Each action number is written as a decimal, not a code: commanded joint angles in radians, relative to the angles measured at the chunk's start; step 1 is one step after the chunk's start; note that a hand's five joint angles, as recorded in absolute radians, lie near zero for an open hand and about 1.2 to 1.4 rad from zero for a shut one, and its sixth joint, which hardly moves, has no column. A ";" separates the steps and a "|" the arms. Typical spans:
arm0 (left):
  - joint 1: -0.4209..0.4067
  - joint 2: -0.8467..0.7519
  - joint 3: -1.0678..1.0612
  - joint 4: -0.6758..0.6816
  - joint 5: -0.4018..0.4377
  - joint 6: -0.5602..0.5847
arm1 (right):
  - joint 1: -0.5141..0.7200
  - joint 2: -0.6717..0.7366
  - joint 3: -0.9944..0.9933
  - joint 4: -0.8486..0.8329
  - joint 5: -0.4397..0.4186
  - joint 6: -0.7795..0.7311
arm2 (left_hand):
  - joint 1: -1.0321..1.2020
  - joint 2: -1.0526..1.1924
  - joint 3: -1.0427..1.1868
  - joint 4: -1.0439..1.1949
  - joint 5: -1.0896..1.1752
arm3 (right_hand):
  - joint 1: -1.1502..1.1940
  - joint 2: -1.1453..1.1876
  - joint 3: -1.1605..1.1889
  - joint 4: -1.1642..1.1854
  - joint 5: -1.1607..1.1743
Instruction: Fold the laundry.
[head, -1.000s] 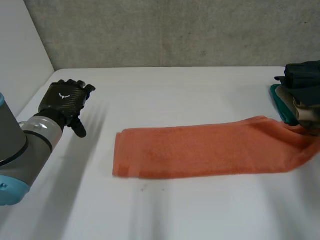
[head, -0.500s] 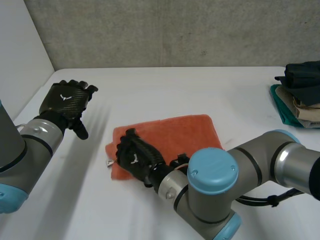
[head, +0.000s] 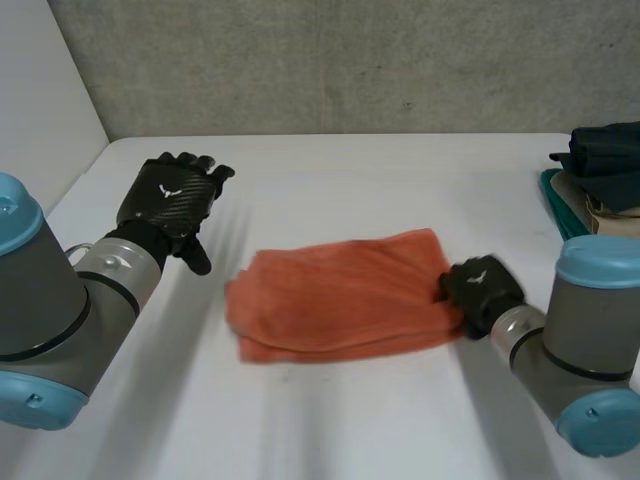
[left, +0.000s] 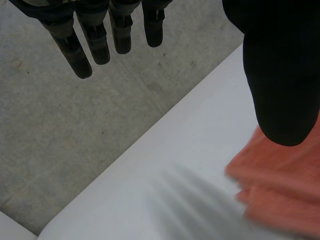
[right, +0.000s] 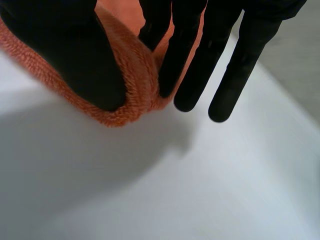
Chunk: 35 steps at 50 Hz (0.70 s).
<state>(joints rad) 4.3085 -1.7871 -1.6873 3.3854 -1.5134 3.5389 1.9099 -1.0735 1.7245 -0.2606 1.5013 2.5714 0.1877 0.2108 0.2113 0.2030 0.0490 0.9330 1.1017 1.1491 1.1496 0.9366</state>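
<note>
A white surface (head: 330, 420) has a folded orange towel (head: 340, 295) lying in its middle. Behind the towel, a wide band of bare surface runs to the grey back wall (head: 350, 60). In front of the towel the middle is bare too, with the left arm (head: 50, 330) and right arm (head: 590, 360) filling the near corners. The left hand (head: 170, 200), fingers straight, hangs over bare surface just beside the towel's left end, and a white side wall (head: 40, 100) closes that side. The right hand (head: 478, 290) pinches the towel's right edge. A stack of clothes (head: 600, 180) stands at the far right edge, well apart from the towel, with bare surface between.
</note>
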 joint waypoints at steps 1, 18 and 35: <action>-0.003 0.014 0.001 -0.001 -0.002 0.002 | 0.041 -0.189 0.012 -0.266 0.096 -0.080 | -0.013 -0.036 -0.037 -0.028 -0.049 | 0.463 0.295 0.247 0.247 0.285; -0.016 0.025 -0.035 0.000 -0.005 -0.003 | 0.432 0.072 -0.060 -0.121 -0.147 -0.165 | -0.013 -0.036 -0.037 -0.028 -0.049 | 0.031 -0.138 -0.186 -0.186 -0.148; -0.280 -0.164 0.335 -0.118 -0.132 -0.274 | 0.192 -0.188 -0.175 0.151 -0.072 0.303 | 0.008 -0.015 -0.015 -0.007 -0.028 | -0.759 -0.927 -0.975 -0.975 -0.937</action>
<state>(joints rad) 4.1379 -1.8380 -1.5153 3.3544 -1.5588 3.3736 2.1764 -1.2580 1.6406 -0.2972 1.4535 2.7311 0.1878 0.2108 0.2113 0.2030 0.0490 0.2280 0.2129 0.2112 0.2136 0.0480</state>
